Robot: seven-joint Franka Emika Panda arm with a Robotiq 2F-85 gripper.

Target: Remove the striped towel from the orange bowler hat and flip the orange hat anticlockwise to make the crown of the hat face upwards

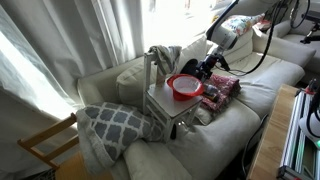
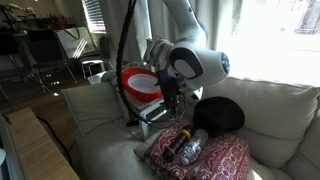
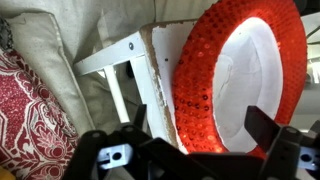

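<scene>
The orange sequined hat (image 3: 200, 70) lies brim up on a small white chair (image 3: 120, 55), with its white inside showing. It also shows in both exterior views (image 1: 184, 86) (image 2: 140, 82). My gripper (image 3: 200, 130) is open just above the hat's near brim, one finger on each side of it, holding nothing. It shows at the hat's edge in both exterior views (image 1: 205, 72) (image 2: 170, 97). No towel is on the hat. A greyish cloth (image 1: 165, 55) lies bunched over the back of the chair; I cannot make out stripes.
The white chair (image 1: 170, 108) stands on a pale sofa (image 1: 215, 135). A red patterned pillow (image 2: 205, 160) and a black cushion (image 2: 222, 115) lie beside it. A grey lattice cushion (image 1: 115, 125) is at the other end. A wooden chair (image 1: 45, 150) stands off the sofa.
</scene>
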